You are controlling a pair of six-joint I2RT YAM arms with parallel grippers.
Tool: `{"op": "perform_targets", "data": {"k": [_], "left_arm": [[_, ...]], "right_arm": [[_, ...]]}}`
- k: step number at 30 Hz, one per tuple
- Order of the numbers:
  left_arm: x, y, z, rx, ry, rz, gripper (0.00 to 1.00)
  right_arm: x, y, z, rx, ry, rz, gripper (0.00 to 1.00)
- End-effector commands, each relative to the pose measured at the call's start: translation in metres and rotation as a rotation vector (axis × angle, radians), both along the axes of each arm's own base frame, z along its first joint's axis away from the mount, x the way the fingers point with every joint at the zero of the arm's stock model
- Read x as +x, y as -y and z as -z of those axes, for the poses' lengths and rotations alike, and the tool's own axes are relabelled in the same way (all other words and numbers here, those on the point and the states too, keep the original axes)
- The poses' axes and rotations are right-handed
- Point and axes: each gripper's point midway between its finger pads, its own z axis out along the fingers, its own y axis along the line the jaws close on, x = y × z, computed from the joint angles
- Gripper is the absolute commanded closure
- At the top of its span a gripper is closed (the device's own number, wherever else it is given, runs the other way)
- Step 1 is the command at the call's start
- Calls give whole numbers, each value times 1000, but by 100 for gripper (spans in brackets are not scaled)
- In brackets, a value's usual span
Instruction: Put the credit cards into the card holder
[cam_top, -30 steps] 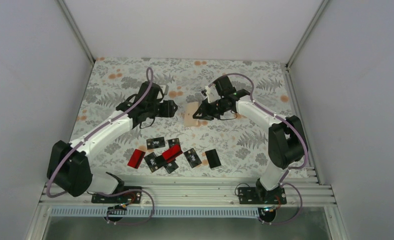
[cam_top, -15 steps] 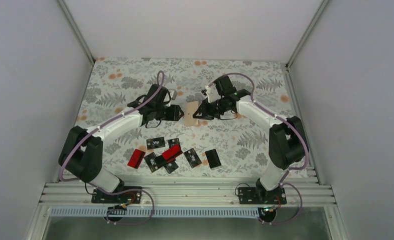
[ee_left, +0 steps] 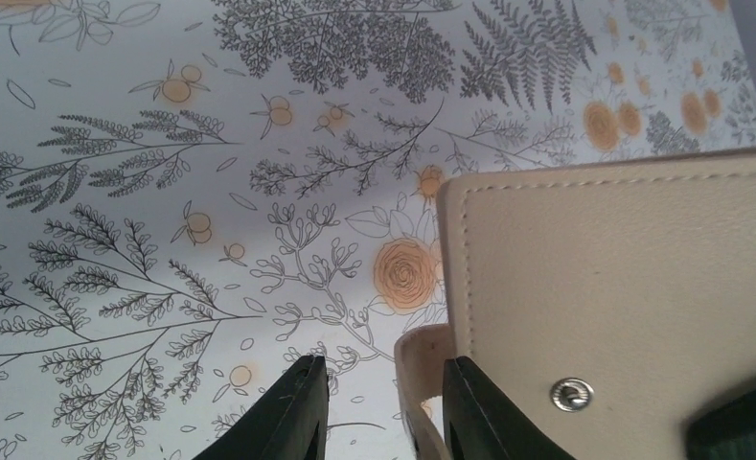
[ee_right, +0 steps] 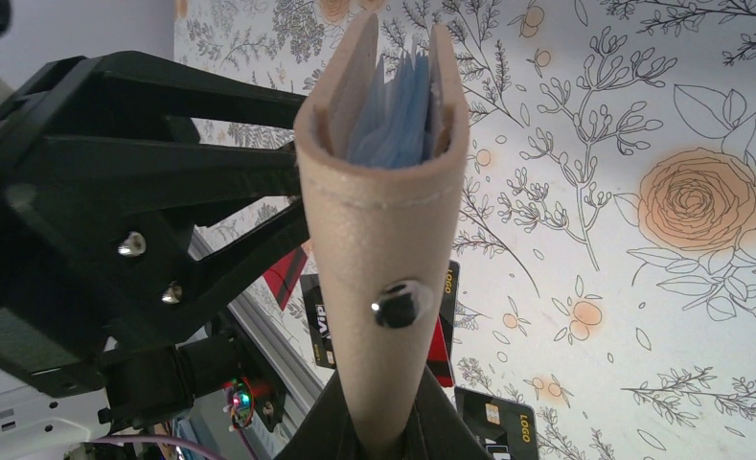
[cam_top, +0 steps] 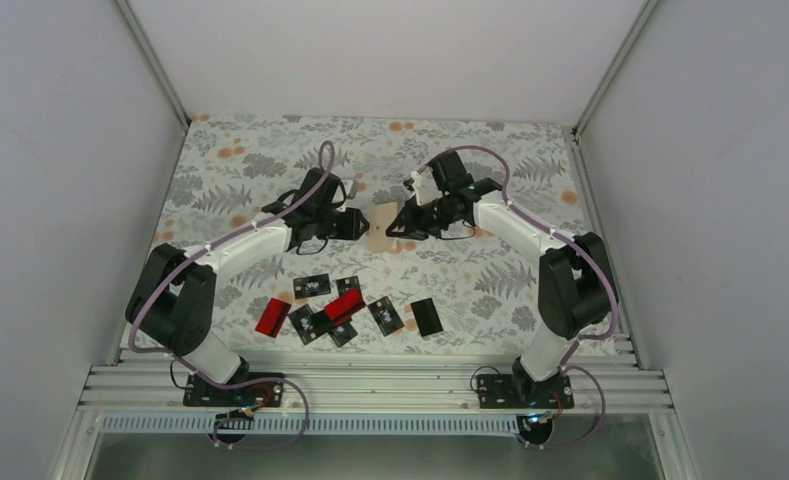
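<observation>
Mid-table, above the floral-print cloth [cam_top: 240,160]: my right gripper [cam_top: 402,222] holds the small tan folding card holder [cam_top: 381,227], lt-blue pockets inside, on edge and seemingly off the cloth.

Change vs. 1 s ago: my left gripper [cam_top: 355,224] has edged in from the left, where it already stood close to the holder. It now sits right at the holder's left side, and its jaws have narrowed on the way.

Meaning (judgement): prob. setting up a two-handed spread of the holder to expose a pocket; no card loaded yet.

Jaws, left: partly open. Wrist view shows both black fingertips astride a tan flap edge. One fingertip [ee_left: 469,412] touches or nearly touches it; the other keeps a visible gap, so not clenched yet. Metal snap stud [ee_left: 572,393] lies just beside.

Jaws, right: clenched on the holder's folded end, open mouth pointing away from the wrist.

Thin rectangular credit cards [cam_top: 340,308], mostly black w/ white marks, two red, lie in a loose cluster on the cloth near my bases, well apart from both grippers.
</observation>
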Motion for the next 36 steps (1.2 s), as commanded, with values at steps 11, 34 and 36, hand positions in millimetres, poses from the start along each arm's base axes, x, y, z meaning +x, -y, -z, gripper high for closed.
{"op": "perform_targets", "data": {"k": [11, 34, 36], "left_arm": [[2, 15, -8, -58, 25, 57, 95], [-5, 9, 53, 28, -55, -20, 98], [-6, 11, 57, 45, -51, -12, 98]], "right_arm": [[1, -3, -25, 48, 71, -21, 96], [1, 18, 77, -122, 48, -3, 87], [4, 24, 80, -149, 68, 10, 83]]}}
